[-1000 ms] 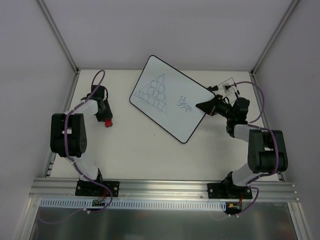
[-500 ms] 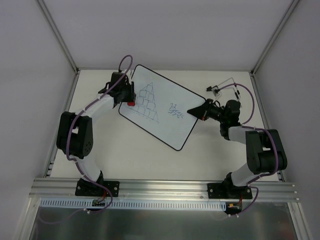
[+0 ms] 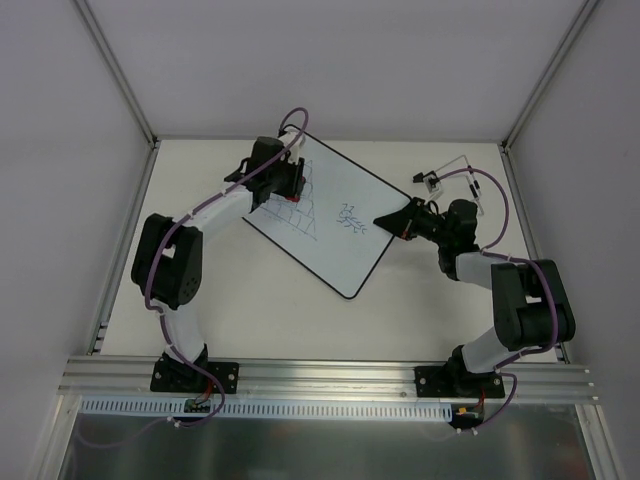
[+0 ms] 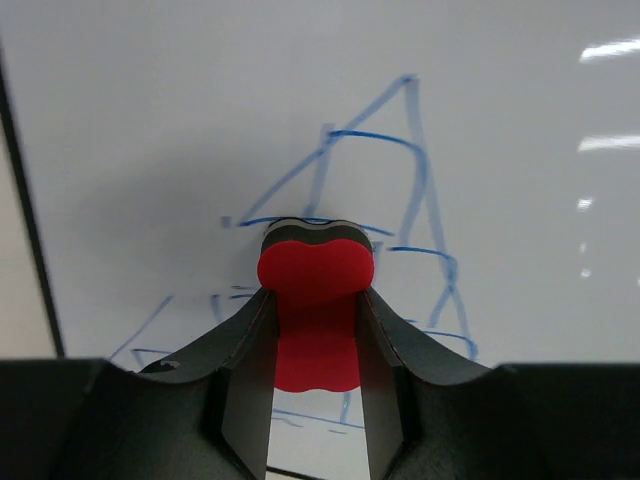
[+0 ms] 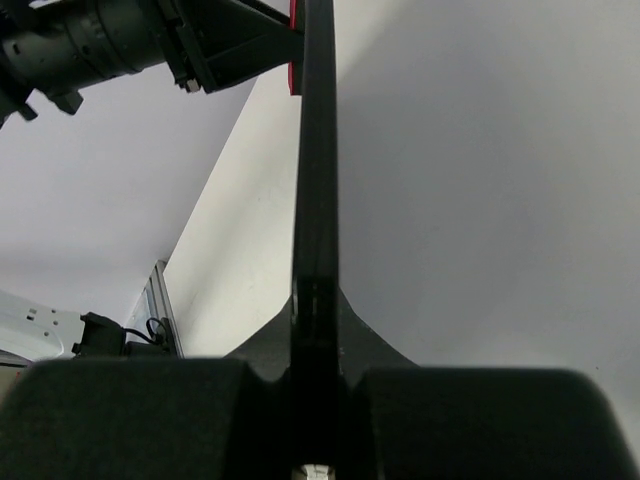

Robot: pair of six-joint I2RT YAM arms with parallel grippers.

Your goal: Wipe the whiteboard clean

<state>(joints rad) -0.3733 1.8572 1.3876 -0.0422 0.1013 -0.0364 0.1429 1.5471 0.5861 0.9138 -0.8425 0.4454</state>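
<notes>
Above the pale table (image 3: 250,310) is the whiteboard (image 3: 335,255), right claw (image 3: 388,222) clamping its edge, left claw (image 4: 316,310) gripping red eraser (image 4: 315,268).

black left hand (image 4: 315,300), white arms (image 3: 215,212) with black joints (purple cables (image 3: 521,205) alongside).

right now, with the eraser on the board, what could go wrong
The whiteboard is held only at one edge by the right jaws; pressing the red eraser on it could pivot or slip it.
The left jaws pinch the eraser at its narrow waist, so rubbing might twist it loose.
The small scribble sits close to the right jaws; reaching it may crowd the arms.
</notes>
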